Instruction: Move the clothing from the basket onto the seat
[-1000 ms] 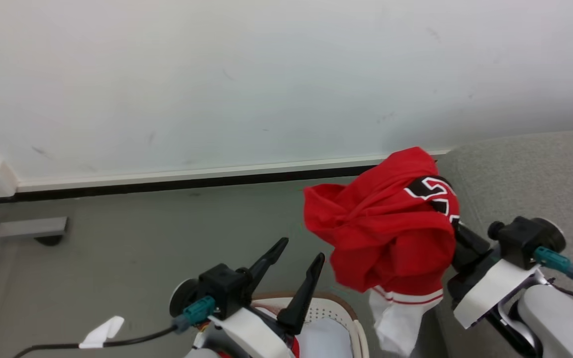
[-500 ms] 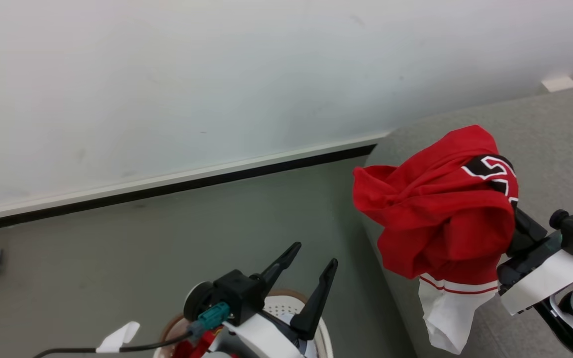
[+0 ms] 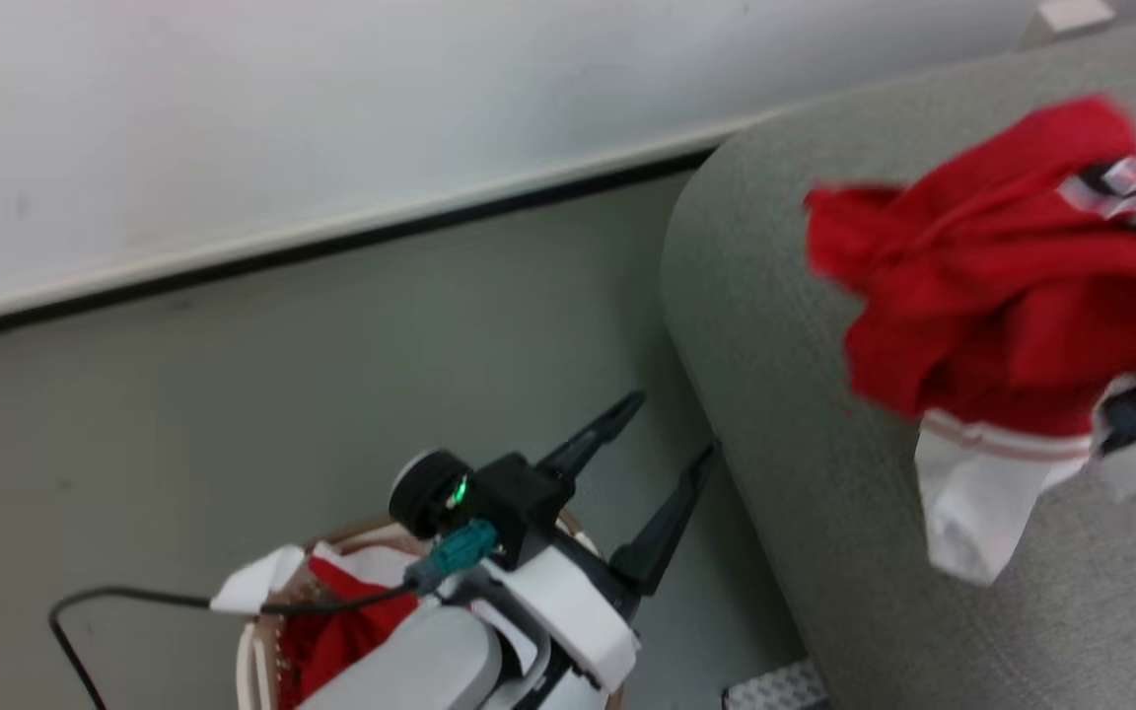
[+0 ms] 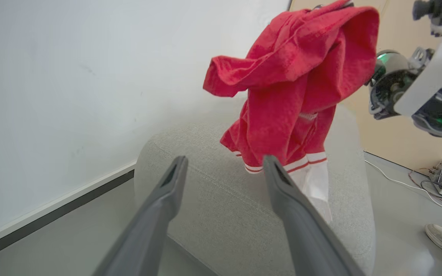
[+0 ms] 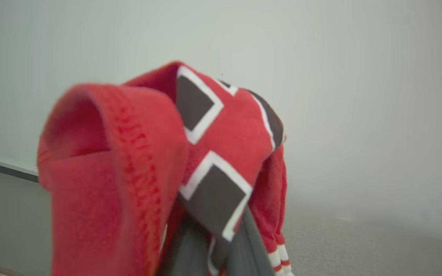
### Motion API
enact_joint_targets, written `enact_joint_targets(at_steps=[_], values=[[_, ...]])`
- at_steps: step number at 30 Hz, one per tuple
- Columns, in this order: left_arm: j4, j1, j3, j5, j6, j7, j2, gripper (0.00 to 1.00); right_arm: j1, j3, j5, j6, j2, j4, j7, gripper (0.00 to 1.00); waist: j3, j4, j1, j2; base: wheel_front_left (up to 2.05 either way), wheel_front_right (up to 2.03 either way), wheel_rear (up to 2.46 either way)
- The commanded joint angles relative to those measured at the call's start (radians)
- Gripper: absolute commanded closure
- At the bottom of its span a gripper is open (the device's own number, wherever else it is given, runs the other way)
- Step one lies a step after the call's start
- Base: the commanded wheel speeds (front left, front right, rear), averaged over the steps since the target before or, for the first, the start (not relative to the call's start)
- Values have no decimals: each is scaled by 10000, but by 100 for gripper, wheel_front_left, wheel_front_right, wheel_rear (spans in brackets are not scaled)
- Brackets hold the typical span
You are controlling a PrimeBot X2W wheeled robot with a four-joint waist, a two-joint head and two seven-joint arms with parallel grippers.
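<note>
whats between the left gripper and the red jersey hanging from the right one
In the head view, a strip of floor and the rounded grey edge of the seat separate the left gripper from the jersey.

A red jersey (image 3: 992,286) hangs bunched in the air over the rounded end of the grey sofa (image 3: 785,414). It has black-and-white lettering near its top, and a white, red-striped panel dangles lowest. On the floor beside the sofa, the white basket (image 3: 252,659) holds more red clothing (image 3: 341,631).
</note>
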Motion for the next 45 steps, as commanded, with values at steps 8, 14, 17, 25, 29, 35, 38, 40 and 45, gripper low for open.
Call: enact_joint_targets(at_steps=[8, 14, 17, 25, 29, 35, 38, 40, 45], values=[[-172, -1548, 41, 529, -237, 305, -69, 0, -2285, -1984, -640, -25, -793, 604, 331, 100, 2917, 935, -1, -1, 0, 0, 0], [-19, -2604, 171, 904, -320, 192, -218, 0, -4195, -3741, -1501, -25, -1476, 2093, 1221, 100, 4410, 1482, -1, -1, 0, 0, 0], [96, -2876, 144, 970, -350, 116, -334, 0, -4613, -4230, -1815, -25, -1538, 2944, 1458, 100, 4755, 1662, -1, -1, 0, 0, 0], [491, -2964, 14, 994, -349, -182, -658, 0, -4332, -5486, -2934, -25, -1016, 5632, 1493, 100, 4955, 2103, -1, -1, 0, 0, 0], [776, -2643, 57, 794, -241, -382, -704, 0, -4141, -5954, -3678, -25, -600, 6680, 1240, 0, 4603, 2177, -1, -1, 0, 0, 0], [996, -1972, 330, 533, 2, -605, -396, 0, -3830, -5645, -4216, -25, 38, 6780, 758, 0, 3841, 1956, -1, -1, 0, 0, 0], [1130, -1479, 506, 397, 145, -703, -150, 0, -3518, -5261, -4139, -27, 75, 6504, 622, 0, 3218, 1732, -1, -1, 0, 0, 0], [1154, -1114, 674, 234, 249, -749, -18, 0, -3106, -5117, -4008, -25, 235, 6250, 543, 0, 2770, 1648, -1, -1, 0, 0, 0], [1161, -96, 1323, 33, 628, -885, 349, 0, -1867, -4894, -3762, -25, 663, 5133, 259, 0, 1537, 1485, -1, -1, 0, 0, 0]])
